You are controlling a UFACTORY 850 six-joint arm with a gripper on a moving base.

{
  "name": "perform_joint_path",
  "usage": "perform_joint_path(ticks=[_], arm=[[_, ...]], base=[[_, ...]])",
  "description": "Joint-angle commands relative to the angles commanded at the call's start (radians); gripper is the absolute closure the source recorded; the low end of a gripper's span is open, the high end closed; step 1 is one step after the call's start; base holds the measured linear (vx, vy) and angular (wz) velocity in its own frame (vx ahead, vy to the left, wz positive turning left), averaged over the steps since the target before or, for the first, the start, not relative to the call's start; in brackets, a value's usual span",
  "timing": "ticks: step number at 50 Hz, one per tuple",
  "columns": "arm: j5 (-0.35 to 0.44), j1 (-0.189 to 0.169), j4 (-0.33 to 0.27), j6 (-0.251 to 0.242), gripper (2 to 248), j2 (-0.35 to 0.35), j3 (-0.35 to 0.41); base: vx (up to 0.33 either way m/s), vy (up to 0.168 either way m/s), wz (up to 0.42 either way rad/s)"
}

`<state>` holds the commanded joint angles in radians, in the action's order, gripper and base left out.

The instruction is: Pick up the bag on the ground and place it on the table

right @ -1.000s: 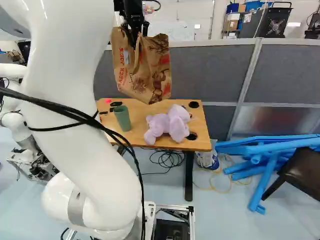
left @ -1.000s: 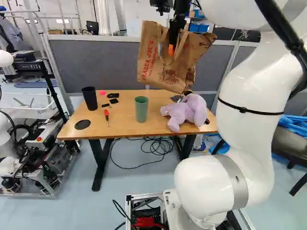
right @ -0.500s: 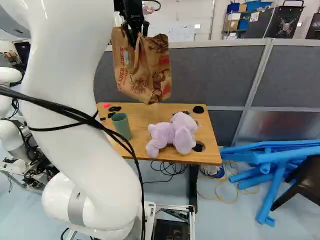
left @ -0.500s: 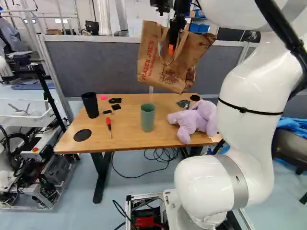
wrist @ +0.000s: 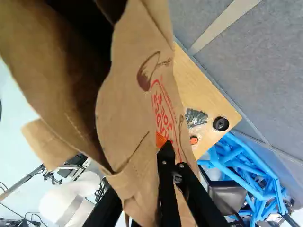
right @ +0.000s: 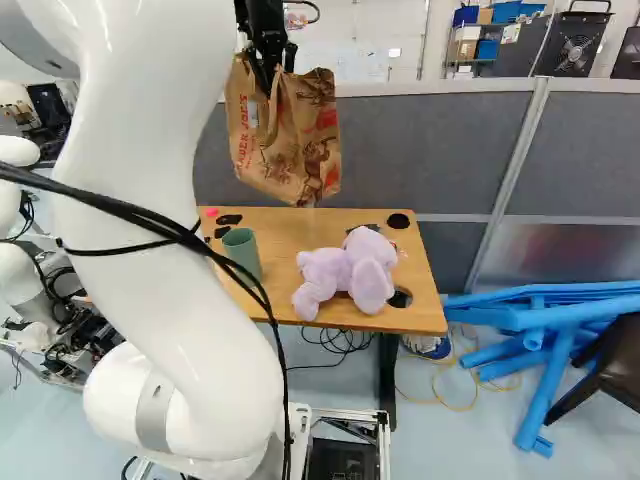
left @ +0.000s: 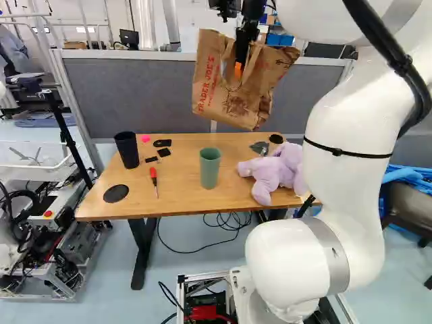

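The brown paper bag (left: 219, 94) hangs well above table height, mouth upward, its body tilted so that one bottom corner points lowest. The gripper (wrist: 173, 163) is closed on the bag's upper part near the handles, paper pinched at the orange pad (wrist: 161, 140), so the load trails below the grasp. The relation that matters is bag over table (left: 182, 192): the tabletop lies below, and in the wrist view part of it shows past the bag on the side toward the grey partition (right: 400, 140), with floor on the opposite side. How much of the bag's foot overhangs the wood I cannot tell. In the left base view the bag's low corner lines up between the green cup (left: 210, 169) and the lilac plush toy (left: 266, 179), both well beneath it. The coming move probably needs a little reach to centre the foot over the wood, then a straight descent; a swinging corner could tip the cup or land on the toy.
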<state>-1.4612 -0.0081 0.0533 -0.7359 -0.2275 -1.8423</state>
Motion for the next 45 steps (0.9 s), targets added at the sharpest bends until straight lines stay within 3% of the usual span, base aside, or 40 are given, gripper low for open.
perform_joint_path(ticks=[45], arm=[[0.0, 0.0, 0.0, 0.0, 229, -0.067, 0.066]], base=[[0.0, 0.0, 0.0]])
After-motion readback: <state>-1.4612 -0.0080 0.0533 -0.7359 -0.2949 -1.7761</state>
